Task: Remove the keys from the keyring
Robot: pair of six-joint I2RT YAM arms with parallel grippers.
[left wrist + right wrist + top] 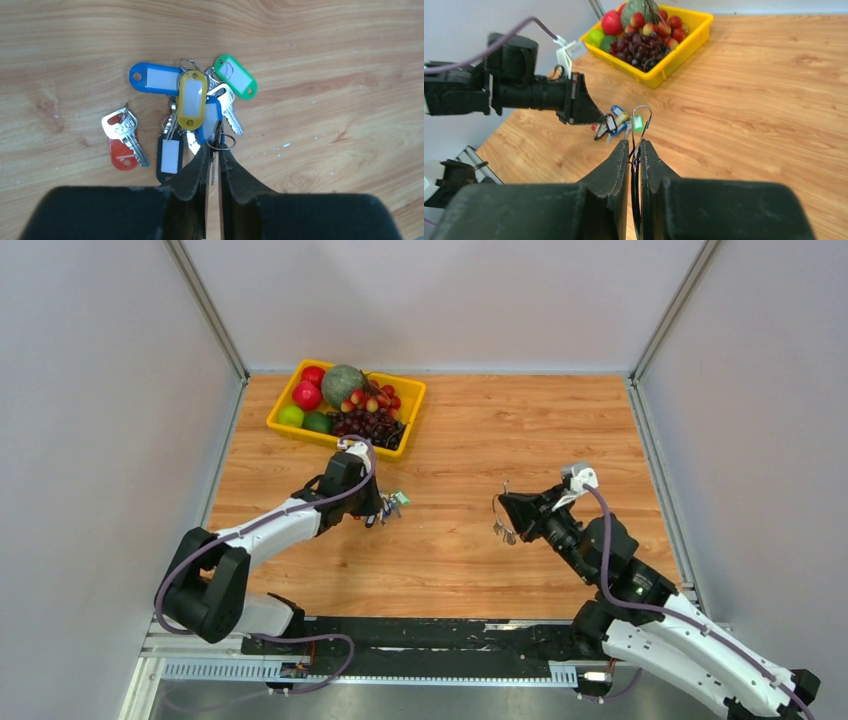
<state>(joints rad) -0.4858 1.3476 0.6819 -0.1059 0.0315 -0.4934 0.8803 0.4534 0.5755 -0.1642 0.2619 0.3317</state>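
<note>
Fingers point(192, 175) of the left gripper point(212, 150) are pressed nearly together, with only a thin slit between them. At their tips they pinch a small ring point(224, 142) and a thin metal blade at the near edge of the keys point(192, 110). The keys lie in a heap on the wooden table point(325, 100), just beyond the fingertips. Off to the left of the fingers, a silver key on a red tag point(120, 150) lies slightly apart from the heap. A black tag point(170, 156) sits just left of the fingertips. A yellow tag point(192, 99) lies across a blue one point(152, 79) straight ahead of the fingertips, and a green tag point(236, 76) lies ahead and to the right.

Well to the right, the right gripper point(636, 147) is raised off the table, its fingers point(616, 170) clamped tight on the keyring point(642, 106). The thin wire loop stands up past the fingertips. A few silver keys hang from it.
</note>
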